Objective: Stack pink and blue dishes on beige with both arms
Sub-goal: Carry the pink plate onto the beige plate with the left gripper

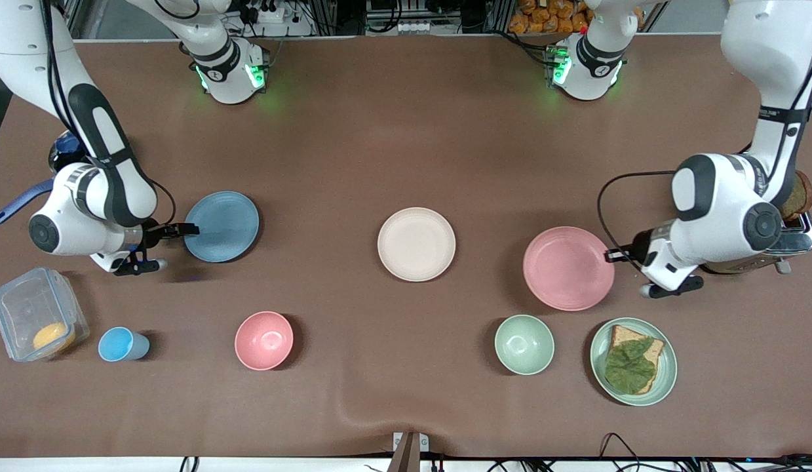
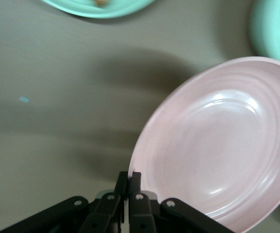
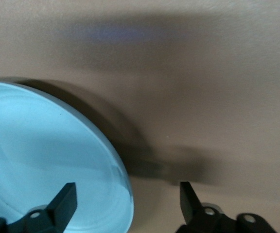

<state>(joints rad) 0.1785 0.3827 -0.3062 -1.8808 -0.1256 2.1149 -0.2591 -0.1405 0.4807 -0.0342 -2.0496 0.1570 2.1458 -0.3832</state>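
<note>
The pale pink plate lies toward the left arm's end of the table. My left gripper is shut on its rim; in the left wrist view the fingers pinch the edge of the pink plate, which casts a broad shadow beneath. The light blue plate lies toward the right arm's end. My right gripper is open at its edge, and the right wrist view shows the gripper straddling the rim of the blue plate. The beige plate sits bare between them.
Nearer the camera stand a blue cup, pink bowl, green bowl and a green plate with toast. A clear container is by the right arm, and a toaster is by the left arm.
</note>
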